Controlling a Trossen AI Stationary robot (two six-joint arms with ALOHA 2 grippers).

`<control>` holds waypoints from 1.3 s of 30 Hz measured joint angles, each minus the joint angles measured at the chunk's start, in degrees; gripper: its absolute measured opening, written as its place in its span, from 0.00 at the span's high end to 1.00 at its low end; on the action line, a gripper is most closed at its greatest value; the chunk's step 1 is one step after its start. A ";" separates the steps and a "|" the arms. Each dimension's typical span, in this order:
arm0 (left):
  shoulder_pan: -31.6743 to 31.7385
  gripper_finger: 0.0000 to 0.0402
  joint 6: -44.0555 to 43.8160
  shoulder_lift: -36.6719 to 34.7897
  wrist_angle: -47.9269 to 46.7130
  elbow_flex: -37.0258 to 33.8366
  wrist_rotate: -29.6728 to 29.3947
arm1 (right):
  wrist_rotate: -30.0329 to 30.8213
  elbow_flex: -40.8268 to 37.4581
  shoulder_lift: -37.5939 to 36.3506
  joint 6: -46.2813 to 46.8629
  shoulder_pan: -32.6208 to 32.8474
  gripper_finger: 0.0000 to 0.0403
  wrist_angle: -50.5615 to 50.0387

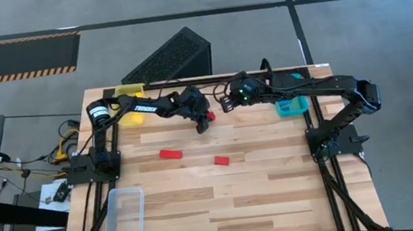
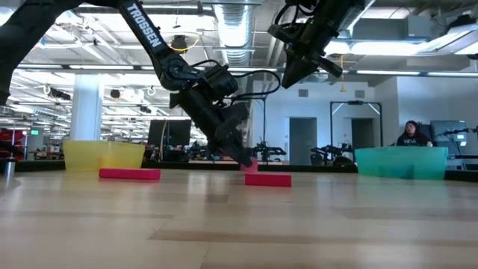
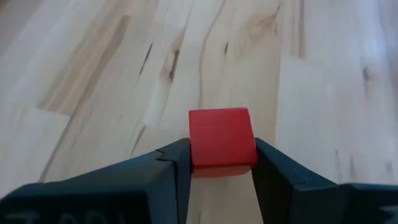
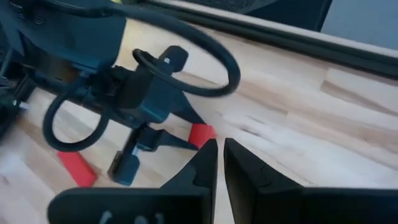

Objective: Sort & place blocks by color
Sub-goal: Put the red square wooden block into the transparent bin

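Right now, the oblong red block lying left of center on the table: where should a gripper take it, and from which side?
Take the oblong red block across its short width at mid-length, coming straight down from above. It lies flat and low on the table with bare wood all around, so its two long faces look free. The left gripper is already shut on a square red block.

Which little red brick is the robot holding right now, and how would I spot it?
Start at the wooden table and follow the left arm out from the yellow tray towards the middle of the far edge. There the left gripper is shut on a squarish red block. The two other red blocks lie loose nearer the table's centre, untouched.
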 joint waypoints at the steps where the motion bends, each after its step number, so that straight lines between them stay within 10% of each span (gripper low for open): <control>1: 0.41 0.74 -0.86 -0.44 -1.65 0.54 0.72 | 0.05 0.00 0.00 -0.11 -0.15 0.87 0.30; 18: 5.86 0.74 -3.64 -30.54 -18.82 -5.29 -8.08 | -3.30 0.04 8.60 -19.07 -4.19 0.87 29.75; 25: 1.68 0.74 -20.71 -41.33 -41.36 -10.78 -15.12 | -20.23 1.09 13.29 -21.47 -7.93 0.87 32.05; 39: -41.15 0.74 -85.62 -66.08 -69.10 -15.85 -15.76 | -42.75 1.40 27.90 -28.51 -3.25 0.87 37.65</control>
